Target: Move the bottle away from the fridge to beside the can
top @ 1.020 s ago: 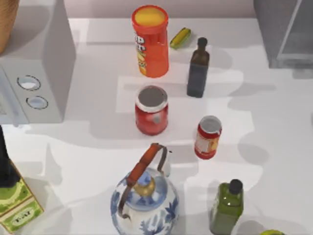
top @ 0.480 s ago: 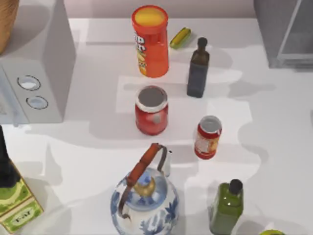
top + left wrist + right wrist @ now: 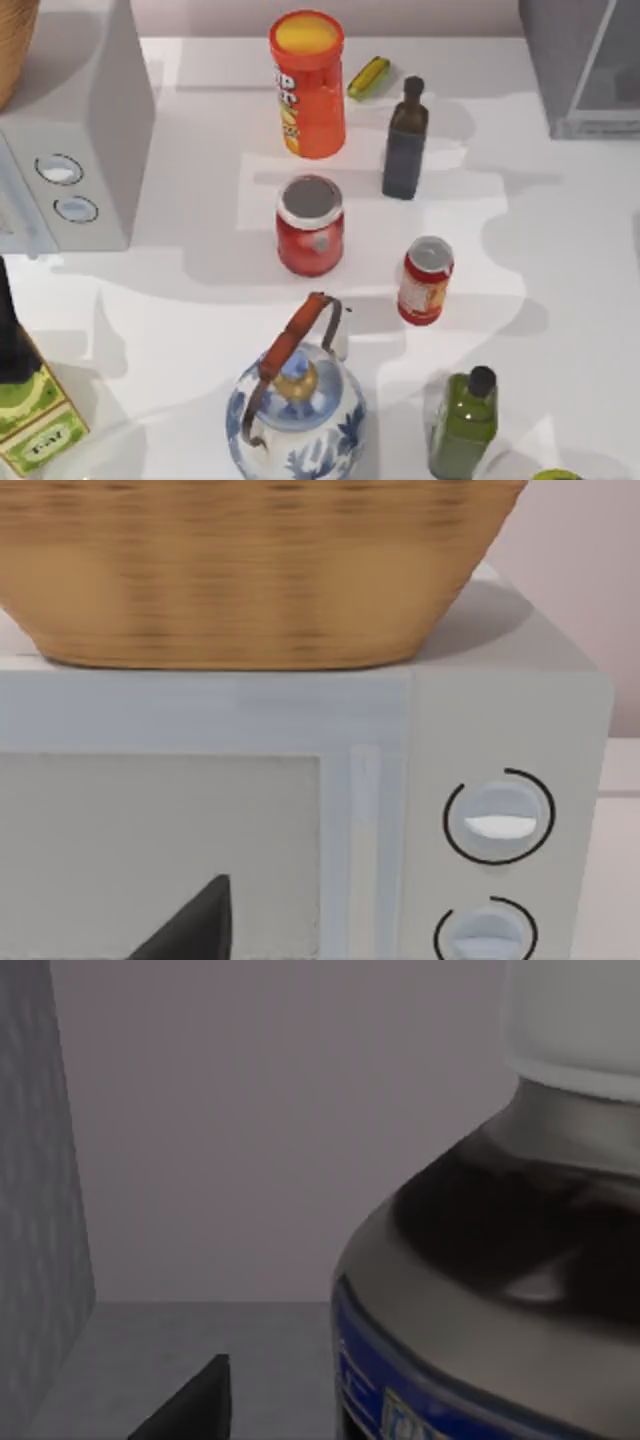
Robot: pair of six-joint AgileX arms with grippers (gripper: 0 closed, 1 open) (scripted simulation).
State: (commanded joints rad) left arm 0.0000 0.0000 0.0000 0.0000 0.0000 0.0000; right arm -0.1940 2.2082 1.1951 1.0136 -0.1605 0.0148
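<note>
in the right wrist view the bottle [image 3: 500, 1260] looms close, its white cap [image 3: 575, 1015] above a dark shoulder and a blue label band at the lower edge; it stands on a grey floor with a grey wall [image 3: 35, 1160] to one side. a dark finger [image 3: 190, 1405] of the right claw pokes in low; whether that claw is open or closed cannot be told. from above, the fridge [image 3: 585, 65] sits at the bench's [image 3: 560, 260] far right corner, and the can [image 3: 426, 281] stands mid-bench, right of the red grey-lidded tin [image 3: 310, 225]. the left wrist view faces the dial box [image 3: 300, 810] with a wicker basket [image 3: 250, 570] on top; the left claw's state cannot be told either.
</note>
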